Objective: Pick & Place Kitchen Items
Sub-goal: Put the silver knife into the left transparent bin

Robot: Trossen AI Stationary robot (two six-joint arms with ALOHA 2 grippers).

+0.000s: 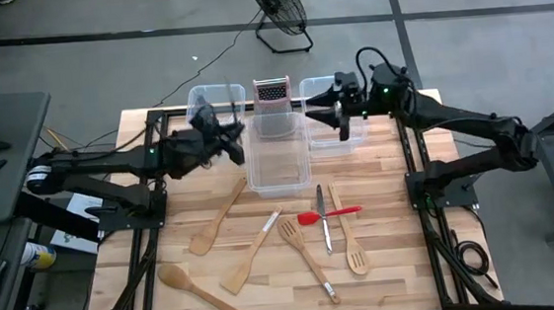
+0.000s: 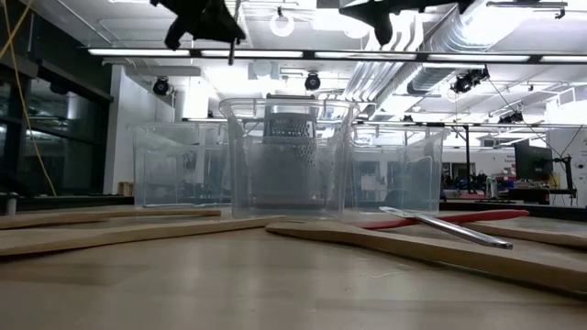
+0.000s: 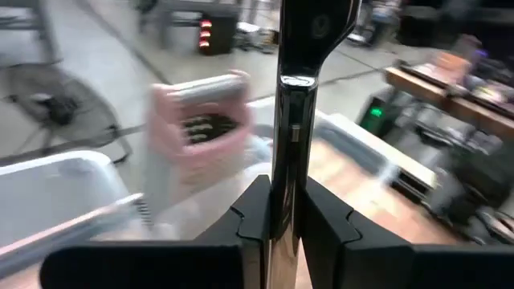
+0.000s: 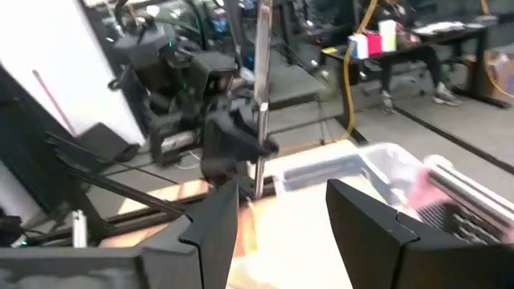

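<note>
Utensils lie scattered across the lower half of the high view: wooden spoons, a slotted wooden spatula, a red-headed spatula and a table knife. Three clear bins and a box grater sit upper centre, likely the drop targets. The left gripper hovers beside them; the right gripper hangs over the right-hand bin.

Low view: both grippers are cut off at the top edge.

Left wrist view: fingers pinch a metal utensil upright; its working end is out of frame.

Right wrist view: fingers stand apart, holding nothing.
</note>
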